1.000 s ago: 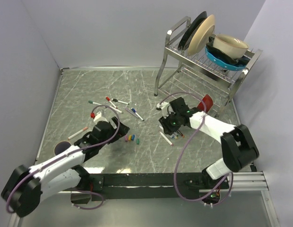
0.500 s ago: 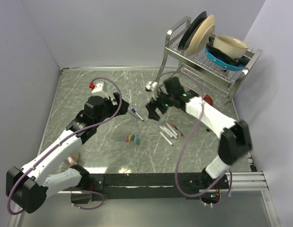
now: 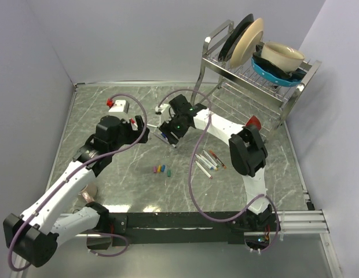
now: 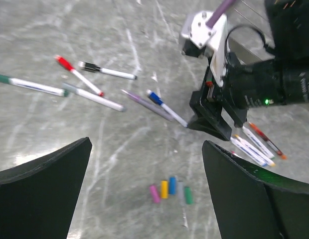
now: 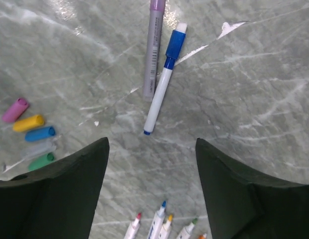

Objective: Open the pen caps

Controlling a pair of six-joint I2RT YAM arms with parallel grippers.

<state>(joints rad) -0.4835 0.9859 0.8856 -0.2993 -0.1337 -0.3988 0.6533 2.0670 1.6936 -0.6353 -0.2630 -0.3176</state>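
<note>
Black right pincer: is hanging open over the grey stone tabletop, jaws standing wide with nothing between them.
Blue-capped pen: is lying just beyond the fingertips, its white barrel running away from the pincer and its blue cap sitting on at the far end.
Purple pen: is lying just beside the blue one on its left, close enough at its near end that I cannot tell whether they are touching.
Left pincer: is hovering open and empty to the left of the right pincer, looking down on the same pair of pens.
Other capped pens: the red-capped pen, black-capped pen and green-capped pen are lying farther left, well apart from the pincers.
Loose caps: are sitting in a short row, pink, yellow, blue, clear and green, nearer than the pincers.
Uncapped pens: are bunching to the right of that row.
Dish rack: is standing at the far right, out of the way.
Step in hand: seemingly the right pincer is lining up on the blue-capped pen.
Doing it well: it should be coming down astride the white barrel, clear of the cap so the left pincer is getting a free end to pull, and keeping its left finger out of the purple pen. Closing gently matters, since a thin round barrel on hard stone is likely to roll.
</note>
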